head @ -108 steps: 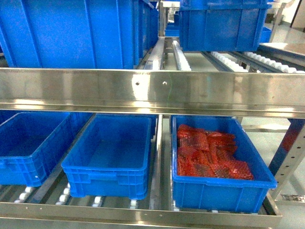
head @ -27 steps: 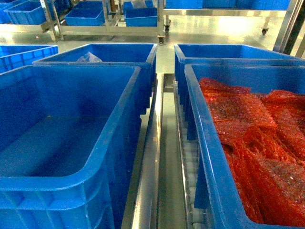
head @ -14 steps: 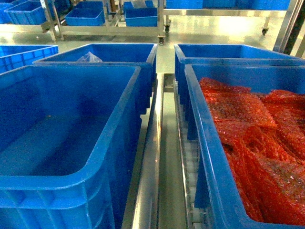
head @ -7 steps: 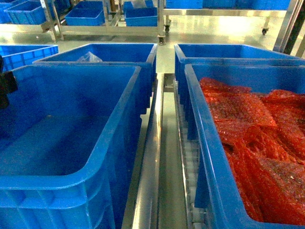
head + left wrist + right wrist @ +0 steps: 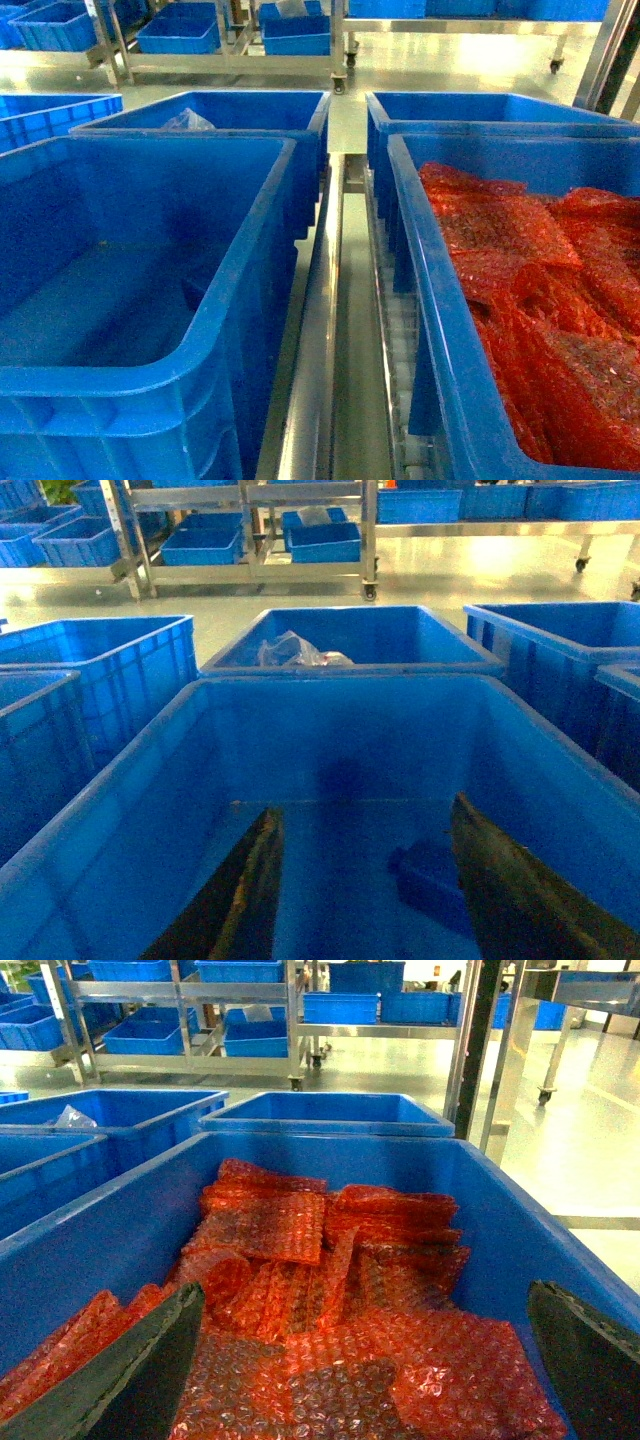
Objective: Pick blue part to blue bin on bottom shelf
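Note:
The blue part (image 5: 435, 880) is a small dark-blue block lying on the floor of the big blue bin (image 5: 130, 780), toward the right side. In the head view the blue part (image 5: 197, 288) shows faintly inside the same blue bin (image 5: 250, 300). My left gripper (image 5: 365, 810) hangs open over that bin, its fingers apart with nothing between them and the part just inside the right finger (image 5: 500, 880). My right gripper (image 5: 365, 1295) is open above red bubble-wrap bags (image 5: 330, 1290). The shelf's centre rail (image 5: 322, 350) runs between the bins. Neither gripper appears in the head view.
A second blue bin (image 5: 420, 300) on the right is filled with red bubble-wrap bags (image 5: 540, 290). Behind stand two further blue bins (image 5: 230, 110), one holding a clear plastic bag (image 5: 300, 652). White rollers (image 5: 400, 340) line the rail. Steel racks with bins (image 5: 240, 540) stand across the floor.
The dark left gripper seen at the head view's left edge half a second ago has gone from that view. A blue part now lies on the left bin's floor.

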### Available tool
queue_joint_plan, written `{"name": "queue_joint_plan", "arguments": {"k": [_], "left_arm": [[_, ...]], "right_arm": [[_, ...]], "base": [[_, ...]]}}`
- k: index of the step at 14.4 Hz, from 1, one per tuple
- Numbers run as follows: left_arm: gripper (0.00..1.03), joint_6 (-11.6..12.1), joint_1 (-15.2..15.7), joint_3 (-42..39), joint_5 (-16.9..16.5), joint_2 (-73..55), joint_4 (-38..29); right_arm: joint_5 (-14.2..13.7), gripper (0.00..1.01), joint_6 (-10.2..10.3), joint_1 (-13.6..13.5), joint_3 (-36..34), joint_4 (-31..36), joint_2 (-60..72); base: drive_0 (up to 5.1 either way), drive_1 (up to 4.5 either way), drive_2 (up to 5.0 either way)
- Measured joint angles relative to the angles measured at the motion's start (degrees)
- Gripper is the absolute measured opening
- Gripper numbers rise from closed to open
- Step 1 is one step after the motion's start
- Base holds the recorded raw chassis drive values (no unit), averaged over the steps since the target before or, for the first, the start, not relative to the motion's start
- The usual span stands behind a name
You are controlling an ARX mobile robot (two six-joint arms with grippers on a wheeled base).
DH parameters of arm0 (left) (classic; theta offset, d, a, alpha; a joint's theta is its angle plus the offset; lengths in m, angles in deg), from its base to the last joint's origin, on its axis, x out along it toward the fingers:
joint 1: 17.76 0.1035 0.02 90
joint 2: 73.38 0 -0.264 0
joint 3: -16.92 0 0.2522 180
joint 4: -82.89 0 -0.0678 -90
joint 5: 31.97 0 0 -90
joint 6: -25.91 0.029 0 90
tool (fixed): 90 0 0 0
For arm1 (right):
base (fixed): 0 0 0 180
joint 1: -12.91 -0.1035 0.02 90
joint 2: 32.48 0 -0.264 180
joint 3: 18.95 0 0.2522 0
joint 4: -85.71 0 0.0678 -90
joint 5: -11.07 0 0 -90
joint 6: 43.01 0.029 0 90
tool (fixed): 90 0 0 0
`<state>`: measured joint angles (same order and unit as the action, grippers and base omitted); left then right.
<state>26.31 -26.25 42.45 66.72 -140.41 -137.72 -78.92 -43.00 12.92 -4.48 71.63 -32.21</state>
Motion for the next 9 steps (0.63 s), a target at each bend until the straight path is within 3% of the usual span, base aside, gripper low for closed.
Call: {"name": "queue_joint_plan", "arguments": {"k": [3, 4, 5, 6, 7, 9], "left_arm": [[0.12, 0.0, 2.4, -4.5, -2.4, 8.4, 3.7], [0.01, -0.1, 3.1, -6.4, -3.1, 9.3, 0.9], [0.02, -0.2, 3.6, -7.8, -3.7, 9.9, 1.6], [0.02, -0.2, 6.3, -9.6, -7.4, 12.8, 5.2], [0.02, -0.2, 8.5, -10.0, -8.1, 16.7, 7.3], [0.02, -0.2, 8.4, -10.5, -8.7, 23.9, 13.3]], "right_arm": [[0.0, 0.98, 0.0, 0.0, 0.0, 0.0, 0.0], [0.0, 0.98, 0.0, 0.0, 0.0, 0.0, 0.0], [0.0, 0.98, 0.0, 0.0, 0.0, 0.0, 0.0], [0.0, 0.98, 0.0, 0.0, 0.0, 0.0, 0.0], [0.0, 0.98, 0.0, 0.0, 0.0, 0.0, 0.0], [0.0, 0.98, 0.0, 0.0, 0.0, 0.0, 0.0]], "base": [[0.0, 0.00, 0.0], [0.0, 0.00, 0.0], [0.0, 0.00, 0.0], [0.0, 0.00, 0.0], [0.0, 0.00, 0.0], [0.0, 0.00, 0.0]]}}
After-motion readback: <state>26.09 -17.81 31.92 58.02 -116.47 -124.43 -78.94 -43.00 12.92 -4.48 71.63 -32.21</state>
